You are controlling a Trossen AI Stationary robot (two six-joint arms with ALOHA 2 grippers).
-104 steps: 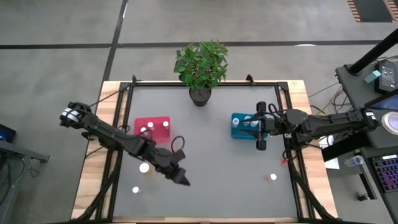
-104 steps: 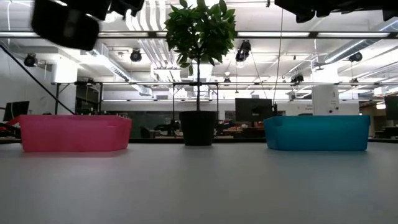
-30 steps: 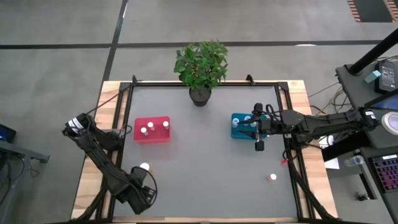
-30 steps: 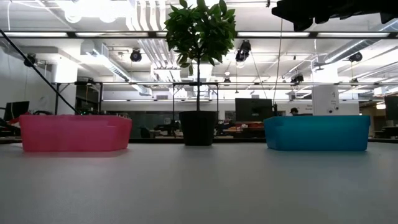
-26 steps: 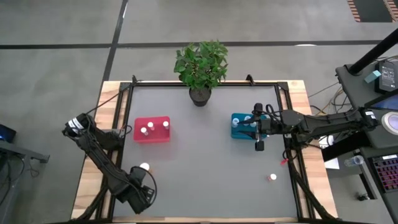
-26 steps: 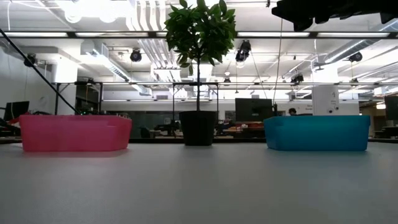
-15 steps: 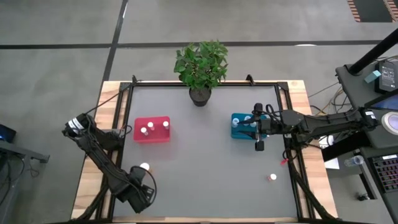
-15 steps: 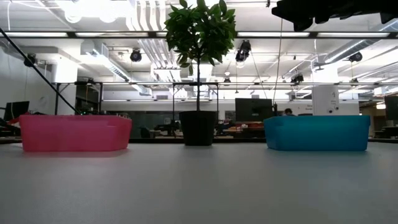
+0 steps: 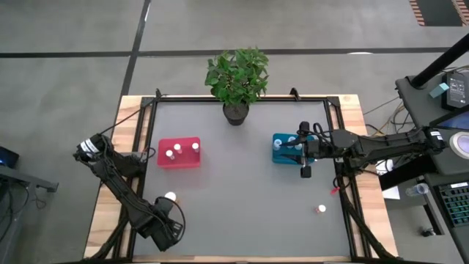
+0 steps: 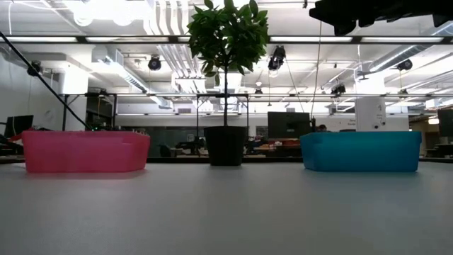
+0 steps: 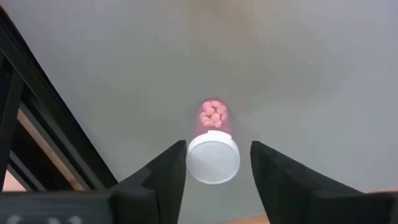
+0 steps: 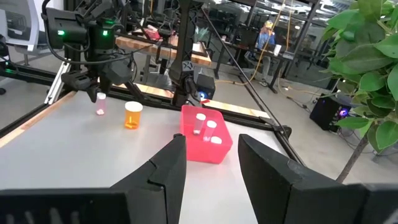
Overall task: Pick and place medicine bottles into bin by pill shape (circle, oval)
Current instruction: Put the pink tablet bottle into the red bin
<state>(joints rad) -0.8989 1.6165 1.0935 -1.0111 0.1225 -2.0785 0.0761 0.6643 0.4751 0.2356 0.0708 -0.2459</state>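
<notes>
A small bottle of pink pills with a white cap (image 11: 213, 155) stands upright on the grey table near its near-left corner. My left gripper (image 11: 217, 148) points down over it, open, one finger on each side of the cap; the right wrist view shows the same gripper (image 12: 93, 84) and bottle (image 12: 100, 104). An orange bottle (image 9: 170, 197) stands just beyond it. The red bin (image 9: 179, 153) and the teal bin (image 9: 286, 149) hold bottles. My right gripper (image 9: 299, 150) hovers level above the teal bin, open and empty. My left gripper comes from above with its fingers pointing down. One finger (image 11: 176, 163) stands right against the side of the white cap (image 11: 191, 163); I cannot tell whether it touches. The other finger (image 11: 261, 163) is a little apart from the cap.
A potted plant (image 9: 236, 81) stands at the middle of the far edge. One more white-capped bottle (image 9: 321, 210) stands near the right edge. Black frame rails (image 9: 132, 183) run along the table's sides. The table's middle (image 9: 242, 198) is bare grey surface.
</notes>
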